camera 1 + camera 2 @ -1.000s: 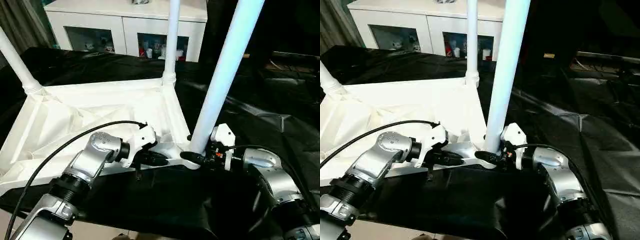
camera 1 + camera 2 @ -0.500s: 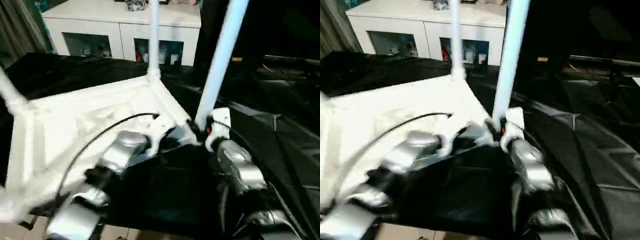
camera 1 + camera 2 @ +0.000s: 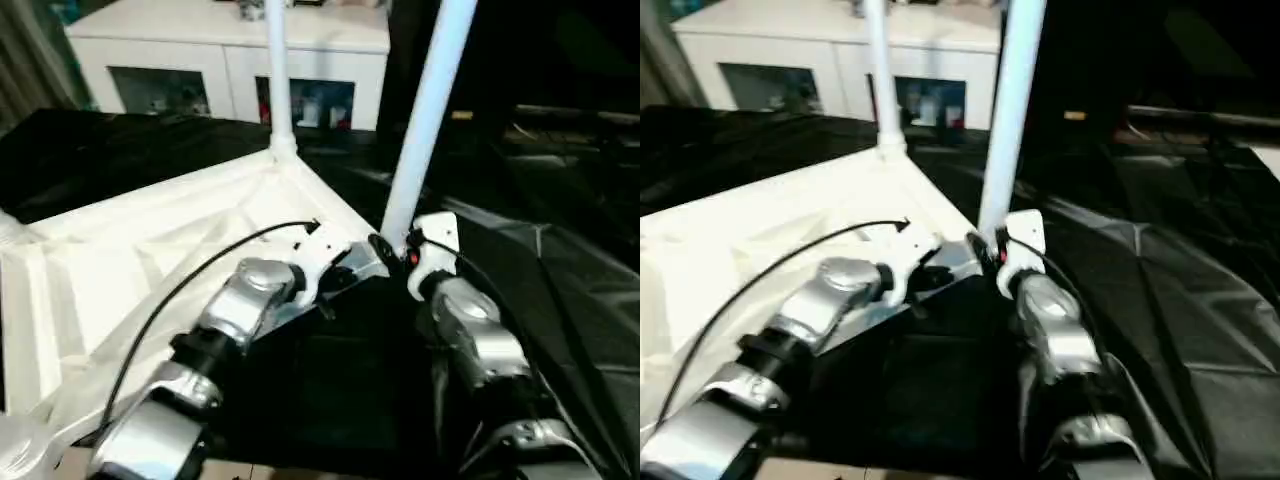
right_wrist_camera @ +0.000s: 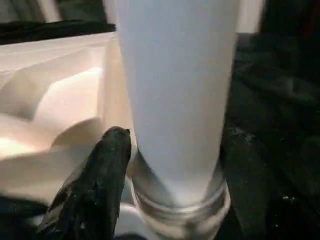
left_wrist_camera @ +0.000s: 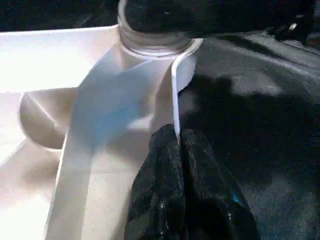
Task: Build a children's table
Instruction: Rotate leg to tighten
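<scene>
Our left gripper [image 5: 179, 145] has its two black fingers [image 5: 162, 190] pressed together on the thin raised edge of the tabletop [image 3: 150, 260], pinching that rim just below the near corner socket [image 5: 152, 47]. Our right gripper [image 4: 170, 150] sits at the base of the near leg [image 3: 425, 110]; we see one black finger [image 4: 97, 180] lying against the leg's side just above its collar, and the pictures do not let us tell whether the fingers are clamped or spread. That leg stands in the near corner socket and leans slightly away to the right as it rises out of the head view. We see the tabletop lying upside down, ribbed underside up, on a black sheet [image 3: 560, 280] that covers the work surface, with its near corner between our two wrists. A second leg [image 3: 278, 80] stands upright in the far corner socket. Beyond the black sheet we see a white cabinet [image 3: 200, 50] with glass doors and small items behind them.
</scene>
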